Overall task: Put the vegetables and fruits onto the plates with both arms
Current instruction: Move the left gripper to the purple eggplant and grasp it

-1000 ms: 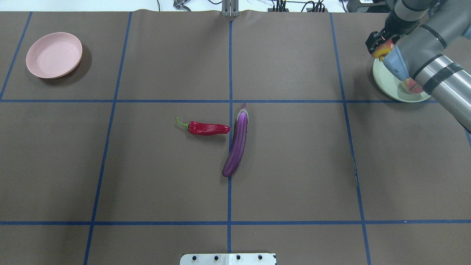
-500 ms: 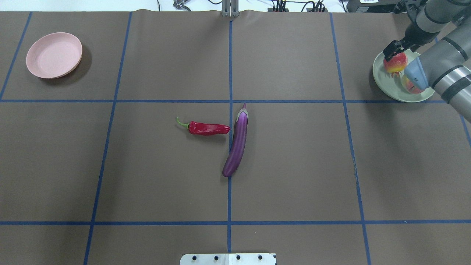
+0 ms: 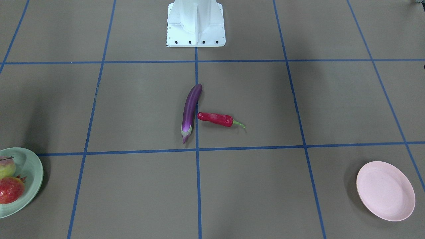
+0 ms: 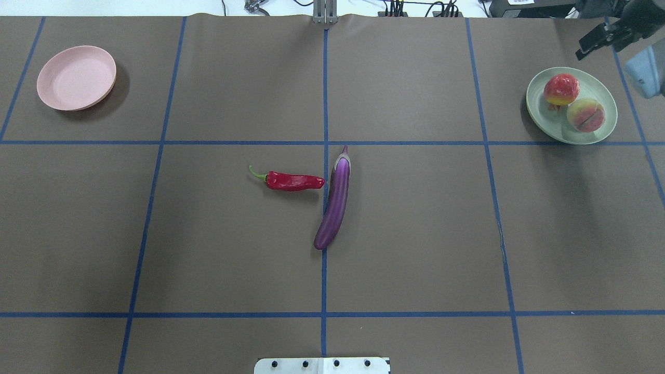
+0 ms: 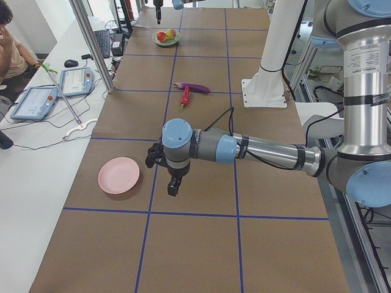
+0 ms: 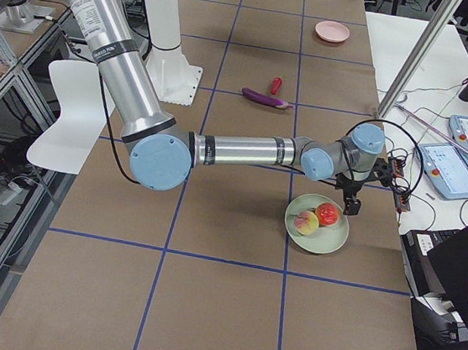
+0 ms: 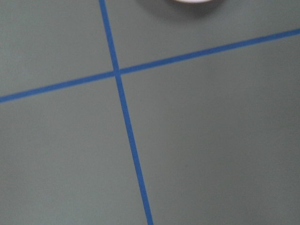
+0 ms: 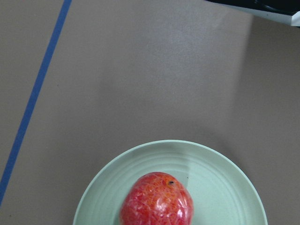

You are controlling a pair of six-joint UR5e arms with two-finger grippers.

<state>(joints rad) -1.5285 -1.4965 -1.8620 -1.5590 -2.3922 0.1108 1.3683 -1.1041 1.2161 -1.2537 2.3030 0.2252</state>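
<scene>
At the table's [image 4: 415, 234] right end, both fruits are on the mint green plate [image 4: 544, 122]: the orange-red ball [image 4: 561, 89] and the peach [image 4: 585, 115], side by side. The right tool [image 4: 597, 42] stands just beyond that plate on its far side. Its jaws look parted in the overhead view and nothing is between them.

The pink plate [image 4: 76, 78] at the far left corner is bare. The left tool [image 5: 173, 183] hangs above the table near that plate. It shows only in the left side view, and the wrist camera shows no fingers, but it is fully open. Nothing is seen hanging from it.

Outstanding items: the eggplant [image 4: 335, 200] and the chili pepper [image 4: 293, 181], both at the table's centre, well apart from either tool and either plate.

Governing relation:
- The eggplant's long axis runs near-to-far along the centre blue line [image 4: 323, 280], stem end away from the robot.
- The chili lies crosswise to it, on the robot's left half. Its tip is just beside the eggplant's flank and its green stem points toward the pink plate's side.

Judgement: the fruit half appears complete and the vegetable half not yet begun. The chili falls to the left arm, with jaws set across its left-to-right axis. Its closeness to the eggplant risks a nudge.
</scene>
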